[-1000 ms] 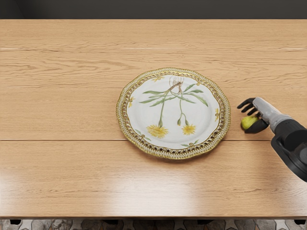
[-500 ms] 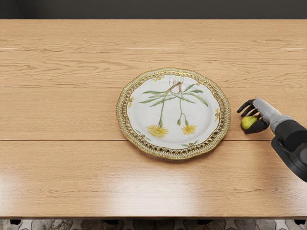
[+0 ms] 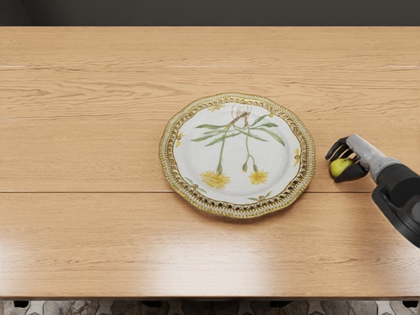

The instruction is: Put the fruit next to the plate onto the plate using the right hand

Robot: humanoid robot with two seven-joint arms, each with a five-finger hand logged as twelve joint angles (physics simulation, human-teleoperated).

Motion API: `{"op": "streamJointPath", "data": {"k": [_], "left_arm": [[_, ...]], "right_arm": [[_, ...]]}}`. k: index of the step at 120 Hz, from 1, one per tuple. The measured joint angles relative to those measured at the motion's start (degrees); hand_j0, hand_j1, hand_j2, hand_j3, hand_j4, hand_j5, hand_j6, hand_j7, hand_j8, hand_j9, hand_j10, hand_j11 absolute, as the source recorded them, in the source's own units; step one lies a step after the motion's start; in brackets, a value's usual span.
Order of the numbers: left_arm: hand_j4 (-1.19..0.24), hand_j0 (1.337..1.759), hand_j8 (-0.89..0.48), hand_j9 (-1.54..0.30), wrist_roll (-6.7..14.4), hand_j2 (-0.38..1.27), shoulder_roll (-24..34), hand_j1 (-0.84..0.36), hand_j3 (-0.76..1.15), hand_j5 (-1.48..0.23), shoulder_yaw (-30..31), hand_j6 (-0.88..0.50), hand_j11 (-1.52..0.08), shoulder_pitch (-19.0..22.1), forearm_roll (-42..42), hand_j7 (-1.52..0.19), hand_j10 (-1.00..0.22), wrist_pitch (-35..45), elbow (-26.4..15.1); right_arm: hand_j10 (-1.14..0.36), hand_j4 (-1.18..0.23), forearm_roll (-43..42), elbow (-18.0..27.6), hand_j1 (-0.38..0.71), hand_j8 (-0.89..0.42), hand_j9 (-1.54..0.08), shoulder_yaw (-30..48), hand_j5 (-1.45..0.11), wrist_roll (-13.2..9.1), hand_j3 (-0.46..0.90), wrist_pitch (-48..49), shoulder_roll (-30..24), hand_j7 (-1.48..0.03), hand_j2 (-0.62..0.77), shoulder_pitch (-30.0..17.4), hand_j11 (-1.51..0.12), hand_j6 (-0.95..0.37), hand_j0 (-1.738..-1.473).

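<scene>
Starting at the left, we see bare wooden tabletop (image 3: 85,144) and no left arm. In the middle sits the plate (image 3: 164,149), white with painted yellow flowers and a pierced gold rim; nothing lies on it.

Just past the plate's right rim, close to it but apart from it, is the fruit (image 3: 340,167). It is small, rounded and yellow-green, a little like a tiny pear, with a smooth skin. We judge it light and easy to roll if it is let go too high.

The right robot hand (image 3: 354,154) is wrapped around it, its arm coming in from the right edge. Compared with a second ago, the dark fingers (image 3: 336,148) have drawn in from a looser, more spread pose and now curl over the fruit's top, with the thumb tucked under its near side. The fruit itself has barely moved. We read this as the grasp having just closed, so the pick is made but the lift and carry leftward onto the plate have not begun.
</scene>
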Motion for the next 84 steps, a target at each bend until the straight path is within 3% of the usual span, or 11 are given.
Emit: {"op": "streamJointPath", "data": {"k": [19, 45, 84], "left_arm": [[0.00, 1.658, 0.00, 0.00, 0.0, 0.00, 0.0, 0.35, 0.00, 0.00, 0.0, 0.00, 0.00, 0.0, 0.0, 0.00, 0.00, 0.0, 0.0], [0.00, 1.658, 0.00, 0.00, 0.0, 0.00, 0.0, 0.35, 0.00, 0.00, 0.0, 0.00, 0.00, 0.0, 0.0, 0.00, 0.00, 0.0, 0.0], [0.00, 1.658, 0.00, 0.00, 0.0, 0.00, 0.0, 0.35, 0.00, 0.00, 0.0, 0.00, 0.00, 0.0, 0.0, 0.00, 0.00, 0.0, 0.0]], "right_arm": [[-0.48, -0.68, 2.2, 0.0, 0.30, -0.34, -0.99, 0.6, -1.01, 0.0, 0.00, 0.1, -0.4, -0.94, 0.27, 1.2, -0.99, -0.53, -1.654], [-0.56, -0.71, 6.2, -0.4, 0.31, -0.47, -0.99, 0.8, -0.99, 0.0, 0.00, 1.1, -1.2, -0.95, 0.48, 5.8, -0.99, -0.62, -1.656], [-0.57, -0.72, 10.5, -0.7, 0.35, -0.47, -0.98, 0.9, -0.99, 0.0, 0.00, 1.9, -3.2, -0.96, 0.57, 10.3, -0.98, -0.64, -1.657]]}}
